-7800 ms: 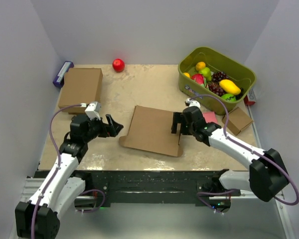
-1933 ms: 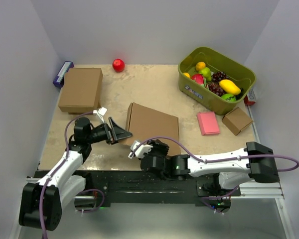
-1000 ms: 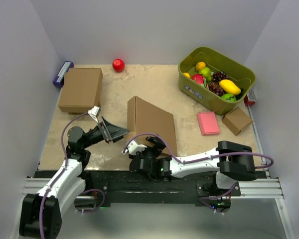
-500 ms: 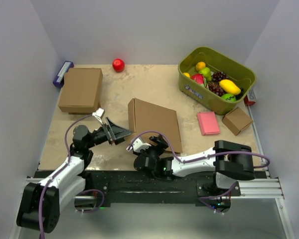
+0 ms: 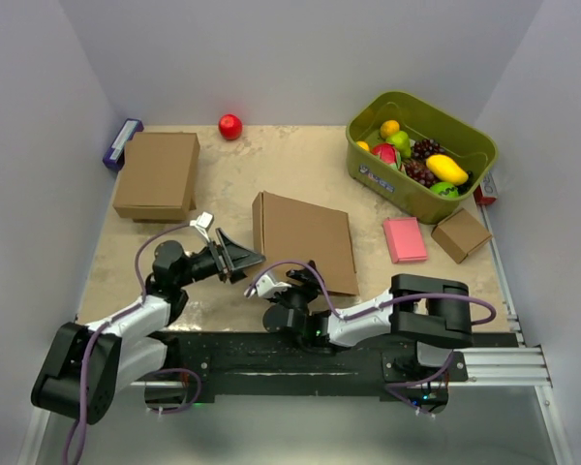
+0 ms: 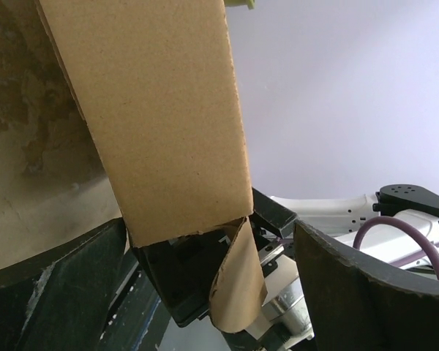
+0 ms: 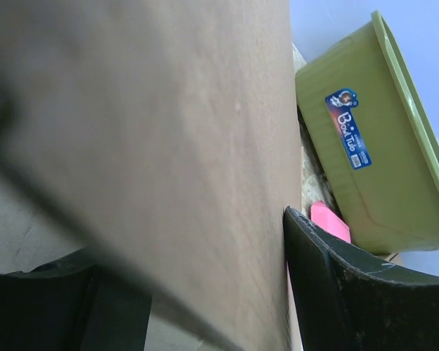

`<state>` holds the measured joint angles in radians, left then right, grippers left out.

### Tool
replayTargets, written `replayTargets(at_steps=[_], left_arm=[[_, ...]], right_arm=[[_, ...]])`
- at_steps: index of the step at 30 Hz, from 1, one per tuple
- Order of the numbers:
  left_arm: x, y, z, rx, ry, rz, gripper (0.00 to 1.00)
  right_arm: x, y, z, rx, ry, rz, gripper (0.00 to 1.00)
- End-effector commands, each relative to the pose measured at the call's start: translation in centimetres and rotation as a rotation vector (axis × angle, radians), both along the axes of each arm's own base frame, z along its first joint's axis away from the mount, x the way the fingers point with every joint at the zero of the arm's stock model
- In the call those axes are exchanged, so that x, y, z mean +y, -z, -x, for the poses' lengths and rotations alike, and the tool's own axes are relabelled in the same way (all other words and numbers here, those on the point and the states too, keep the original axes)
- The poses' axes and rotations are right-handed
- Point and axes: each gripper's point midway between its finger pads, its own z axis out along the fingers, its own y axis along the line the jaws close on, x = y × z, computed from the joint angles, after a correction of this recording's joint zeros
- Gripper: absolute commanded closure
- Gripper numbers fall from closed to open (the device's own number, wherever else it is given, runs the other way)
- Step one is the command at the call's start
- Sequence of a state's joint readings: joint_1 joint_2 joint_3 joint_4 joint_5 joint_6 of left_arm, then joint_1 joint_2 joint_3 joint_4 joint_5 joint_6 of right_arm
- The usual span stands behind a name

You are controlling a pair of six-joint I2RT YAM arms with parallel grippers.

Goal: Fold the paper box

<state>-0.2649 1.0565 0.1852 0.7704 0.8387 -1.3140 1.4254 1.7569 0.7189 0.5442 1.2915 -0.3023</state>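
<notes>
Paper box [image 5: 305,237]: centre of the bench [image 5: 271,165], towards the arms.
Left pincer [image 5: 244,260]: spread wide, at the box's near-left corner.
Right pincer [image 5: 292,283]: astride the box's near edge; whether it clamps, I cannot tell.

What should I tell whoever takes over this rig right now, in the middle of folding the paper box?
Left tool: open, fingers either side of the paper box's near-left corner, not clamped.
Right tool: fingers straddle the box's near edge; whether it grips is unclear.
Paper box: lying nearly flat mid-table, with a loose tab hanging at the near-left corner.
Done: side wall visible along the left edge, top lying flat over it.
Left: probably the last of the fold: tuck the loose tab, close it.
</notes>
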Motion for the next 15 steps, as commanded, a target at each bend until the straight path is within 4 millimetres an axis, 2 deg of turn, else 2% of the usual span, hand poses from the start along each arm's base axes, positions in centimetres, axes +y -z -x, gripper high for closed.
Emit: replayTargets(at_steps=[1, 3, 5, 6, 7, 15], left_arm=[[-0.8, -1.5, -0.6, -0.122, 0.044, 0.008, 0.00], [-1.0, -1.7, -1.4, -0.138, 0.039, -0.003, 0.00], [-1.1, -0.9, -2.2, -0.133, 0.030, -0.029, 0.00], [-1.2, -1.2, -2.7, -0.150, 0.031, -0.032, 0.00], [-1.2, -0.6, -3.2, -0.144, 0.027, -0.050, 0.00], [-1.6, 0.2, -5.6, -0.136, 0.002, -0.094, 0.00]], right_arm=[[0.8, 0.2, 0.0, 0.018, -0.045, -0.086, 0.59], [1.0, 0.2, 0.0, 0.024, -0.064, -0.090, 0.64], [1.2, 0.3, 0.1, 0.033, -0.085, -0.087, 0.70], [1.3, 0.4, 0.1, 0.034, -0.088, -0.087, 0.71], [1.3, 0.5, 0.1, 0.036, -0.093, -0.083, 0.71], [1.7, 0.7, 0.4, 0.045, -0.119, -0.072, 0.74]])
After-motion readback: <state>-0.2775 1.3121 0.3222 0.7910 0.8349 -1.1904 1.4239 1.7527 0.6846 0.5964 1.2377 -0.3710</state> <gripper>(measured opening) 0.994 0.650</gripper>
